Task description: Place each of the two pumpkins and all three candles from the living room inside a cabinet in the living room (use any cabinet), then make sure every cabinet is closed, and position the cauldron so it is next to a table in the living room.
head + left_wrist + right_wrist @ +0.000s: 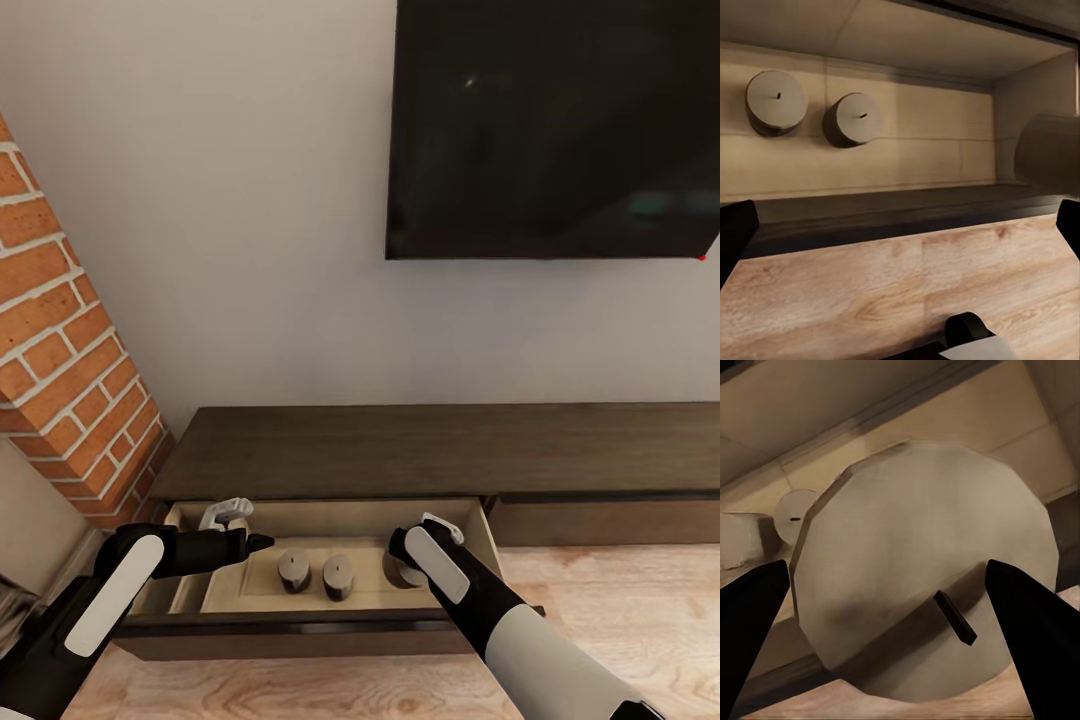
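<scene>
The right gripper (889,607) is clasping a candle (922,585) inside the open cabinet (420,450) drawer; the left gripper (900,225), at nine o'clock, is gaping empty.

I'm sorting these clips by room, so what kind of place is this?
Most likely a living room: a dark flat screen hangs on the wall above a long low wooden cabinet, beside a brick column. Candles stand in its open drawer.

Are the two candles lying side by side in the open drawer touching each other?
Apart. The left wrist view shows bare drawer floor between the left candle and the right candle; the head view shows the same gap.
</scene>
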